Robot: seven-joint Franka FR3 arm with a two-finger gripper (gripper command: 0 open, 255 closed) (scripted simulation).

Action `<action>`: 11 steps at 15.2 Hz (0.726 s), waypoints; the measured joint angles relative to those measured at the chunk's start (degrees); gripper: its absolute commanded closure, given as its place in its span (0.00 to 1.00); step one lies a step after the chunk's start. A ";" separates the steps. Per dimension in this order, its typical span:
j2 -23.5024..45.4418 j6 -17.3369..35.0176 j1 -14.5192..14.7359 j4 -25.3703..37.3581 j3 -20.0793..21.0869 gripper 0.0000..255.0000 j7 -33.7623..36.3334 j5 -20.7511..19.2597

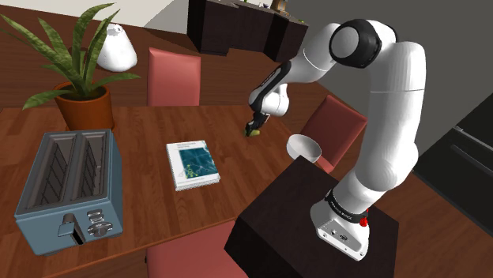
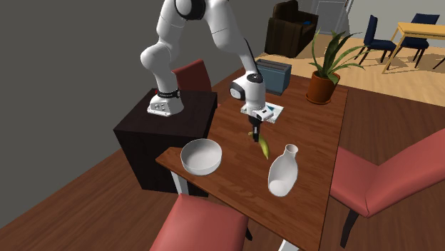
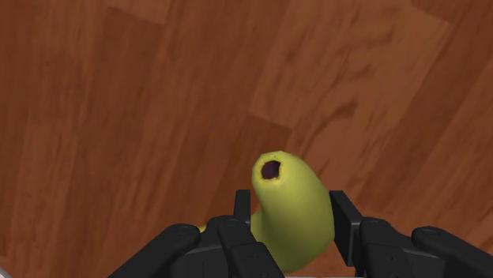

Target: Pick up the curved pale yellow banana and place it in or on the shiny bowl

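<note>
A pale yellow-green banana (image 3: 288,217) is clasped between my two black fingers (image 3: 345,221), its dark-tipped end facing up toward the wrist camera. My gripper (image 1: 254,126) is shut on the banana (image 1: 256,133) and points down over the table's middle. In the second exterior view the banana (image 2: 264,147) hangs from the gripper (image 2: 254,132), close over the tabletop. The white bowl (image 1: 304,148) stands near the table's edge beside the stand; in the second exterior view the bowl (image 2: 201,157) is down and to the left of the gripper.
A white vase (image 2: 283,171) stands just right of the banana. A book (image 1: 193,163), a blue-grey toaster (image 1: 69,188) and a potted plant (image 1: 79,95) occupy the shoulder view's left. Red chairs (image 1: 174,77) ring the table; the dark stand (image 1: 308,229) adjoins it.
</note>
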 measured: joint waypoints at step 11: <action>-8.38 -6.15 3.57 -2.36 -4.49 1.00 4.08 -4.37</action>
